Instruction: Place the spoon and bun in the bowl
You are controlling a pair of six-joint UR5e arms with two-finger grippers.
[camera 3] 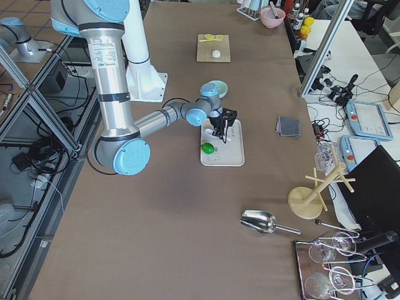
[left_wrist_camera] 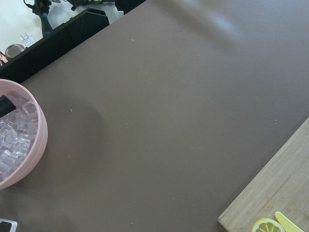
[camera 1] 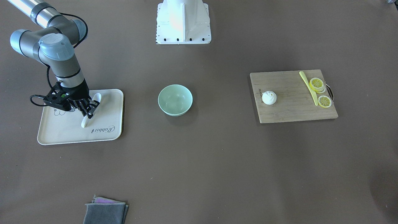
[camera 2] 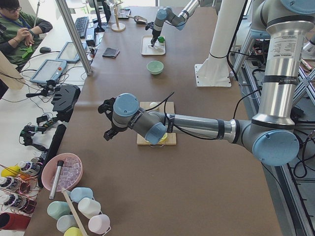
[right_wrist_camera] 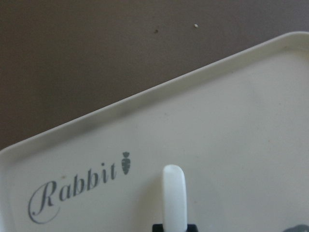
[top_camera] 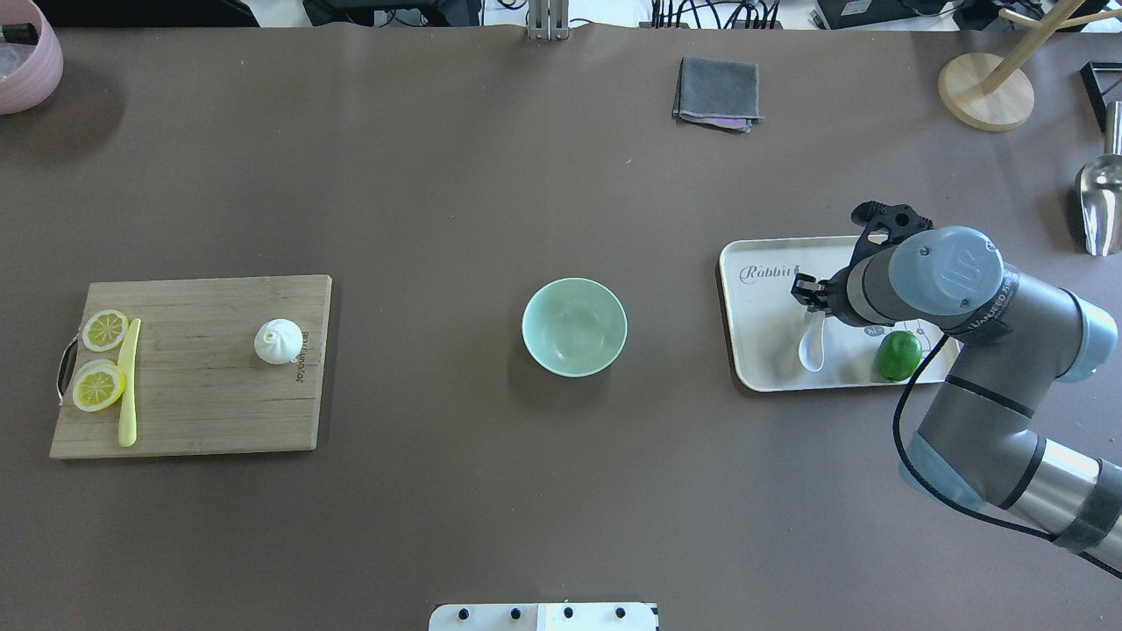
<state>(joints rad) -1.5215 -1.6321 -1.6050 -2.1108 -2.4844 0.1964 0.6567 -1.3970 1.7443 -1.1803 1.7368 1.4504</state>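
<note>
The cream-white spoon [camera 1: 97, 98] lies along the cream tray [camera 1: 62, 133], scoop toward the robot. My right gripper [camera 1: 89, 112] is down on the tray and shut on the spoon's handle [top_camera: 812, 346]. The handle tip [right_wrist_camera: 174, 198] points past the "Rabbit" lettering. The mint-green bowl [top_camera: 574, 327] stands empty at the table's middle. The white bun [top_camera: 278, 341] sits on the wooden cutting board [top_camera: 193, 412]. My left gripper [camera 2: 107, 135] hovers above the table near the board's outer end. It is open.
A green lime [top_camera: 899, 355] lies on the tray beside the spoon. Lemon slices [top_camera: 98, 386] and a yellow-green stick [top_camera: 129, 381] lie on the board. A grey cloth [top_camera: 717, 92], a wooden stand [top_camera: 986, 88], a metal scoop [top_camera: 1100, 202] and a pink ice bowl [left_wrist_camera: 19, 145] stand around the edges.
</note>
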